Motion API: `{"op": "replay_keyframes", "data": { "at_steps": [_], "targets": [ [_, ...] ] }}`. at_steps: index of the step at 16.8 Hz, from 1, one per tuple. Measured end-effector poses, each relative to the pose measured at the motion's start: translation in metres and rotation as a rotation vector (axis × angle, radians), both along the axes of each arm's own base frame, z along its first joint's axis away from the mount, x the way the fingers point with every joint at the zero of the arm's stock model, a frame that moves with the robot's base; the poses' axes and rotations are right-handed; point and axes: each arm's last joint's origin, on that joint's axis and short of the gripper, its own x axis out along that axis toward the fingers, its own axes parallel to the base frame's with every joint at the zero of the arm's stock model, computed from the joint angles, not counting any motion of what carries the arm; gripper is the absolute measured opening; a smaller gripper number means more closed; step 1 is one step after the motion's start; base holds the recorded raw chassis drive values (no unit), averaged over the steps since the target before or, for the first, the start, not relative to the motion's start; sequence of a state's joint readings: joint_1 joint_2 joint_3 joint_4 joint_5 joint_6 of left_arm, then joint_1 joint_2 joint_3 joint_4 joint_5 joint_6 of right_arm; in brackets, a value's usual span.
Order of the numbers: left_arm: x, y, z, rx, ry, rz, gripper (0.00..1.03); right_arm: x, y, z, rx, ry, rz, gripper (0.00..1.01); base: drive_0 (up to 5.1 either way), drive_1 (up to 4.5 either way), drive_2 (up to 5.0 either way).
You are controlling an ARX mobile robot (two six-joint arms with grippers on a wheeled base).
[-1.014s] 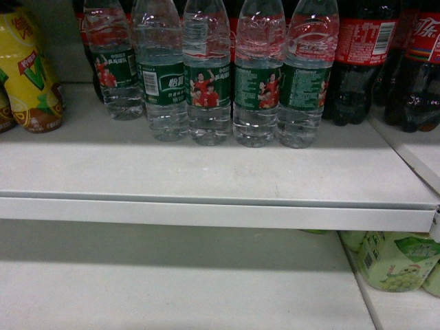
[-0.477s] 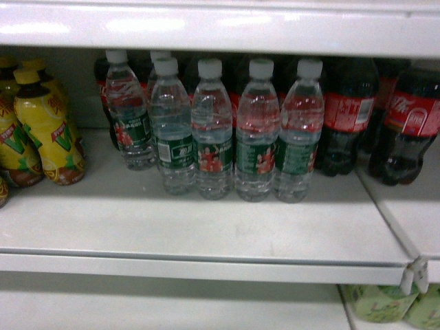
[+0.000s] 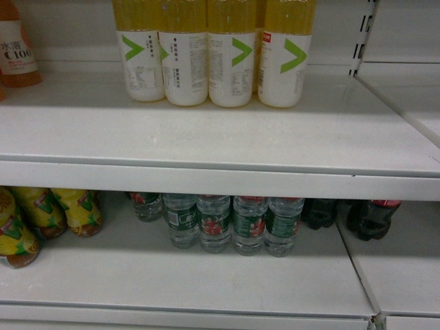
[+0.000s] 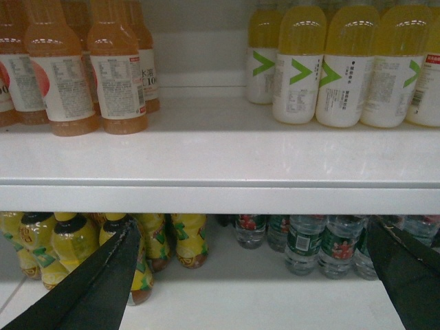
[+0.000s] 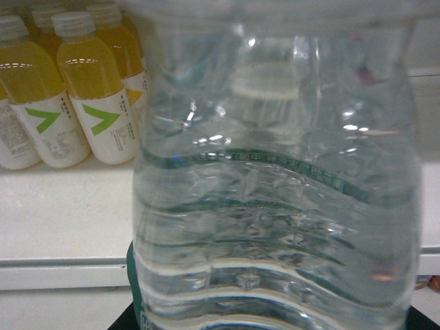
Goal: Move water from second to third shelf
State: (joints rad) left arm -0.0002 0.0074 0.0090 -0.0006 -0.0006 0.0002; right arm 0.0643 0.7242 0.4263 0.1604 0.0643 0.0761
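A clear ribbed water bottle (image 5: 275,192) with a green label edge fills the right wrist view. It stands upright in my right gripper (image 5: 268,324), which is shut on it; only dark finger corners show at the bottom. The bottle is level with the shelf edge (image 5: 62,271) that carries the yellow drinks. More water bottles (image 3: 234,223) stand in a row at the back of the lower shelf (image 3: 172,275), also seen as water bottles (image 4: 323,240) in the left wrist view. My left gripper (image 4: 254,275) hangs open in front of that lower shelf, holding nothing. Neither gripper shows in the head view.
Yellow drinks with white labels (image 3: 213,55) stand at the back of the upper shelf (image 3: 206,137). Orange bottles (image 4: 89,69) stand to their left. Yellow-wrapped bottles (image 3: 55,213) sit left of the water, dark cola bottles (image 3: 364,216) to its right. A shelf upright (image 3: 364,34) rises at right.
The head view has climbed: the water shelf that filled the frame now lies in the lower half, and the shelf above it with yellow drinks has come into view.
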Motion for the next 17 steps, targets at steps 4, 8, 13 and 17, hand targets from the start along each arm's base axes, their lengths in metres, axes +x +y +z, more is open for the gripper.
{"op": "replay_keyframes", "data": {
  "at_steps": [4,8,13,17],
  "targets": [
    [0.0,0.0,-0.0002,0.0,0.002,0.0,0.98,0.0,0.0,-0.0005,0.001,0.005,0.0,0.41,0.0,0.0,0.0],
    [0.0,0.0,-0.0002,0.0,0.002,0.0,0.98,0.0,0.0,-0.0005,0.001,0.005,0.0,0.41,0.0,0.0,0.0],
    [0.0,0.0,-0.0002,0.0,0.002,0.0,0.98,0.0,0.0,-0.0005,0.001,0.005,0.0,0.41,0.0,0.0,0.0],
    [0.0,0.0,-0.0002,0.0,0.002,-0.001,0.98,0.0,-0.0007,-0.0009,-0.001,0.009,-0.01,0.41,-3.2,1.66,1.7]
  ]
}}
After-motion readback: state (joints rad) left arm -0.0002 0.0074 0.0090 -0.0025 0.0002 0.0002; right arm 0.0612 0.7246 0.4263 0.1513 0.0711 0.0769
